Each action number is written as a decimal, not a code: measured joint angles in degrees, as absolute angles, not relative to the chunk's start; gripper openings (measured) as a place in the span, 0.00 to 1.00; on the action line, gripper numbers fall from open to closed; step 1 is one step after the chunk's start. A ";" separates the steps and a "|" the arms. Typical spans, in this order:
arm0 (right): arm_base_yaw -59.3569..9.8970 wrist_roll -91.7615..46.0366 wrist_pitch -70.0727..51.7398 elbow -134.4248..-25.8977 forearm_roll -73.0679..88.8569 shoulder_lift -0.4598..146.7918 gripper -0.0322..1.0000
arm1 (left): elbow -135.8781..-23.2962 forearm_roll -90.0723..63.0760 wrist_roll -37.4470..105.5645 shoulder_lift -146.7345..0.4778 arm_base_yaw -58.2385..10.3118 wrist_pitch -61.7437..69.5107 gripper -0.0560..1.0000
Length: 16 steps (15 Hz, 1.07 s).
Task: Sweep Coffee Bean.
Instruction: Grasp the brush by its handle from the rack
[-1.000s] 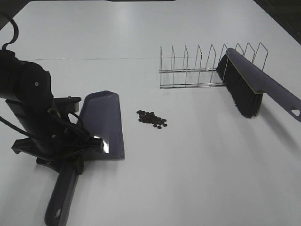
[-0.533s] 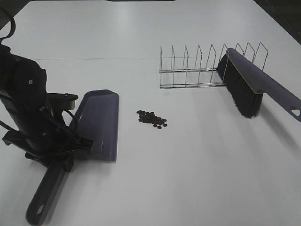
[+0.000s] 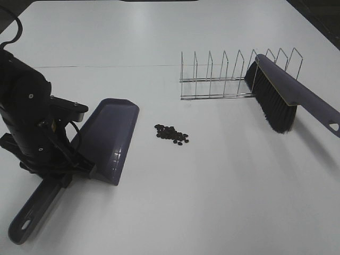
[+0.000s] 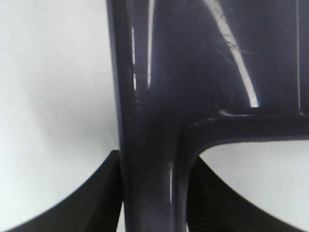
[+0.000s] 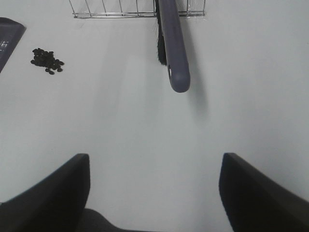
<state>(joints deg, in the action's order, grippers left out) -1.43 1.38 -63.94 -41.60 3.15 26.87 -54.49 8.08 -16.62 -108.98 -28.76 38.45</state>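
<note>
The coffee beans [image 3: 171, 134] lie in a small dark pile on the white table [image 3: 212, 202], right of the purple dustpan [image 3: 109, 139]. My left gripper [image 3: 59, 176] is shut on the dustpan's handle, which runs out to the front left. The left wrist view shows the handle [image 4: 149, 145] held between the two black fingers [image 4: 82, 203] of the left gripper [image 4: 152, 212]. The pan's open edge faces the beans with a gap between. My right gripper [image 5: 154, 203] is open and empty, above bare table. It sees the beans [image 5: 46, 60] and the dustpan's corner [image 5: 7, 38].
A purple brush [image 3: 276, 98] with black bristles leans on the right end of a wire rack [image 3: 218, 79] at the back right. In the right wrist view the brush handle [image 5: 171, 43] points toward the gripper, with the rack [image 5: 120, 9] behind it.
My left arm has shifted left with the dustpan. The handle end has swung out to the left and the pan has turned so that its mouth faces the beans more. Beans and brush are unmoved.
</note>
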 joint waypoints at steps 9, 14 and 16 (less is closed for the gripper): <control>-1.43 -0.74 -64.80 -64.06 2.92 63.77 0.66 | -54.49 7.96 -16.33 -108.92 -28.76 38.45 0.37; -1.43 -5.39 -64.80 -77.98 2.86 83.71 0.66 | -54.49 7.45 -16.33 -108.92 -28.76 38.45 0.37; -1.43 -6.02 -64.80 -83.25 2.86 90.30 0.66 | -54.49 7.39 -16.33 -108.92 -28.76 38.45 0.37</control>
